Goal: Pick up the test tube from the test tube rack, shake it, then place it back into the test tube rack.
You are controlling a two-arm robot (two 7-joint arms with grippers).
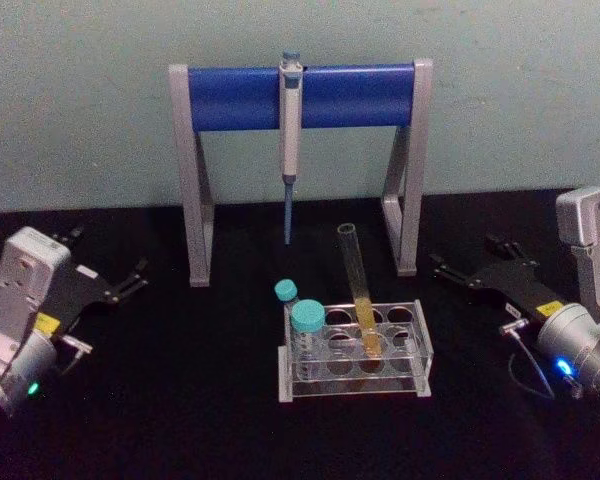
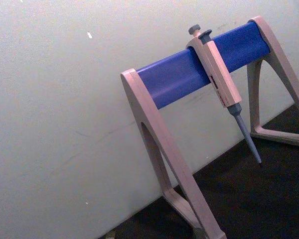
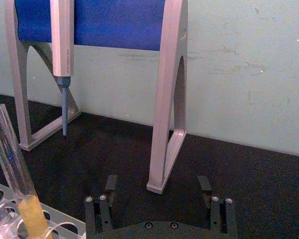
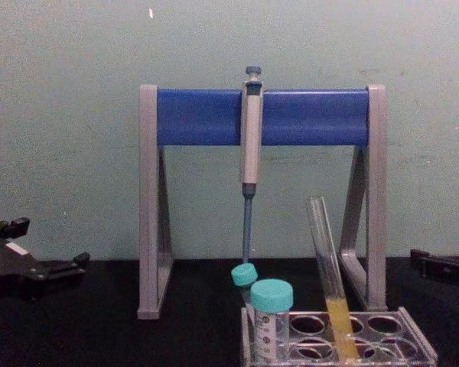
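Observation:
The test tube (image 1: pixel 356 270) is a long clear glass tube with yellow-orange liquid at its bottom. It leans in a middle hole of the test tube rack (image 1: pixel 420 345), a low clear rack on the black table. The right wrist view shows the test tube (image 3: pixel 10 154) and the rack's corner (image 3: pixel 65 219), and the chest view shows the tube (image 4: pixel 325 252) in the rack (image 4: pixel 413 336). My left gripper (image 1: pixel 110 255) rests open at the table's left, far from the rack. Open and empty, my right gripper (image 1: pixel 470 255) (image 3: pixel 157 186) sits to the right of the rack.
Two teal-capped tubes (image 1: pixel 307 320) stand in the rack's left end. Behind the rack is a grey-and-blue pipette stand (image 1: pixel 380 95) with a pipette (image 1: pixel 291 120) hanging from its bar. A pale green wall closes off the back. Bare black table lies between each gripper and the rack.

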